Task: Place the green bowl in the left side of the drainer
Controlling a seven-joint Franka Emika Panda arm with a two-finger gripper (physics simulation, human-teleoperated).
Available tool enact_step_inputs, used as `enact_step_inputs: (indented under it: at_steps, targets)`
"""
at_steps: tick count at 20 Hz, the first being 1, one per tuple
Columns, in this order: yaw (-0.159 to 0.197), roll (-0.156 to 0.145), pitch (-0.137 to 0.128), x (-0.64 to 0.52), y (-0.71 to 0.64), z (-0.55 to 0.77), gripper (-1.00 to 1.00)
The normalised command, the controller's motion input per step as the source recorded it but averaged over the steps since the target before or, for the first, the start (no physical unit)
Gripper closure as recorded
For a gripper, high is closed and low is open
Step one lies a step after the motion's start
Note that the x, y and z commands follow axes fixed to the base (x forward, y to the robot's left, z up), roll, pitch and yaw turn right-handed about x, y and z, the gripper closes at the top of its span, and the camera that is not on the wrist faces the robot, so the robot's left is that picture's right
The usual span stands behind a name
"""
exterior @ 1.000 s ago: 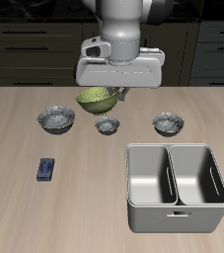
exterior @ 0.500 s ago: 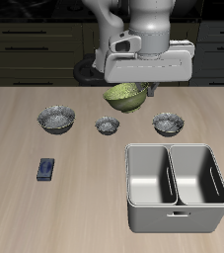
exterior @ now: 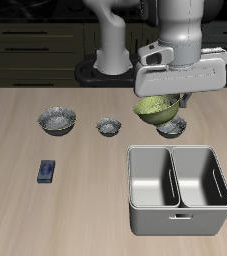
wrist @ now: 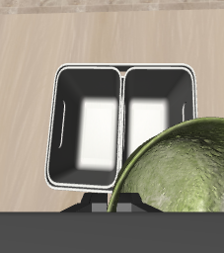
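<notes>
My gripper (exterior: 171,100) is shut on the green bowl (exterior: 154,108), a small yellow-green mottled bowl, and holds it tilted in the air above the table, just behind the drainer (exterior: 133,190). The drainer is a light-grey tub with a central divider and two deep compartments, both holding nothing, near the table's front edge. In the wrist view the green bowl (wrist: 187,168) fills the near field, and the drainer (wrist: 122,71) lies beyond it. The fingertips show at the bottom of the wrist view, on either side of the bowl's rim.
Three grey-silver patterned bowls stand in a row behind the drainer: one (exterior: 57,121), a smaller one (exterior: 108,126), and one (exterior: 172,127) partly hidden under the held bowl. A small dark blue object (exterior: 47,171) lies on the table toward the front edge.
The arm has carried the green bowl sideways across the row of bowls, from above the smaller middle bowl to above the patterned bowl behind the drainer, and slightly lower.
</notes>
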Motion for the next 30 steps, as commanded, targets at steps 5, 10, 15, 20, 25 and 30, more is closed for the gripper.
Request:
enact_step_inputs:
  at_steps: [5, 10, 15, 20, 25, 30]
  targets:
    - [0.000, 0.035, 0.007, 0.15, 0.42, -0.03, 1.00]
    - [0.003, 0.039, 0.019, 0.15, 0.44, -0.13, 1.00]
    - [-0.003, 0.024, 0.029, 0.13, 0.26, -0.15, 1.00]
    - [0.004, 0.013, 0.015, 0.09, 0.22, -0.11, 1.00]
    - [-0.006, 0.018, 0.015, 0.01, 0.22, -0.07, 1.00]
    - [0.004, 0.016, 0.023, 0.02, 0.14, -0.16, 1.00]
